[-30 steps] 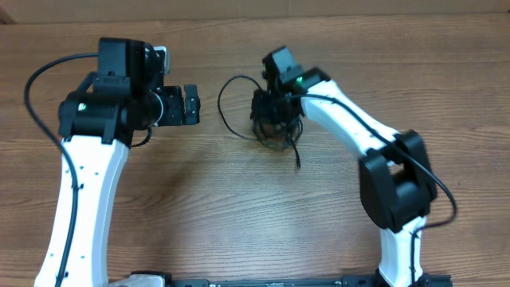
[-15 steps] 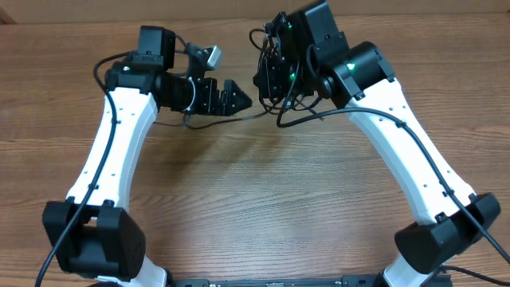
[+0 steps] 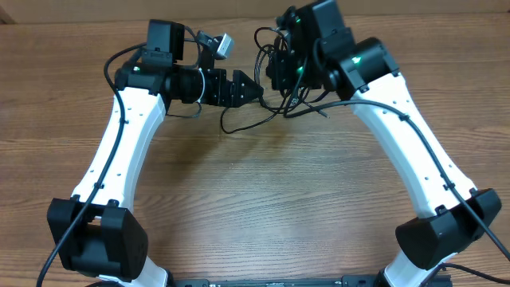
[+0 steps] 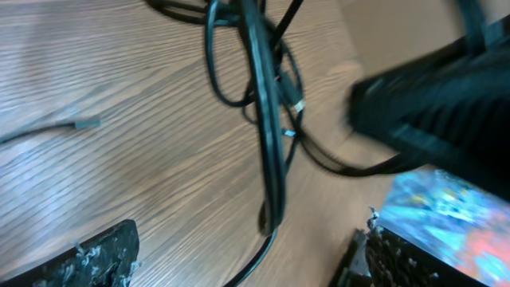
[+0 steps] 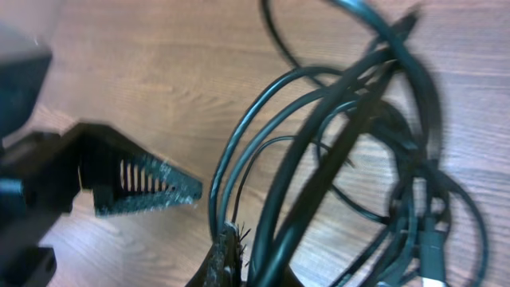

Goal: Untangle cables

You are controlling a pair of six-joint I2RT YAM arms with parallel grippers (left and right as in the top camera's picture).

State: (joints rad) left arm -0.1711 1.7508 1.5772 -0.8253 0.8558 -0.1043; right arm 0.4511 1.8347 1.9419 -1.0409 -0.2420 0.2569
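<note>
At the near side of the brown wood-grain surface [image 3: 263, 215], the white left arm [image 3: 111, 167] and white right arm [image 3: 414, 151] rise from well apart and reach away toward the far side.

A second ago the right arm was bent low over the middle of the surface with the bundle under it, and the left arm hung back at the left. Since then the right one has risen toward the far side, the left one has moved right toward the bundle, and the bundle has gone up with the right one.

The thin black flexible cables [image 3: 280, 80] with small plug ends now hang as a knot from the right fingers [image 5: 228, 257]. These look clamped on the knot, though the blurred wrist view shows only one finger plainly. Loose strands droop from the knot, some trailing down to the wood.

The left fingers [image 4: 96, 257] have closed in over the last half second. They stand wide apart, gripping nothing, with a doubled strand hanging between them. I judge that the lift has let the slack strands fall free, so a single one can now be pinched and drawn out.

One plug end [image 4: 82, 123] lies alone on the wood.

Beyond the far edge runs a pale tan strip [image 3: 96, 6]; the room past it is out of view.
</note>
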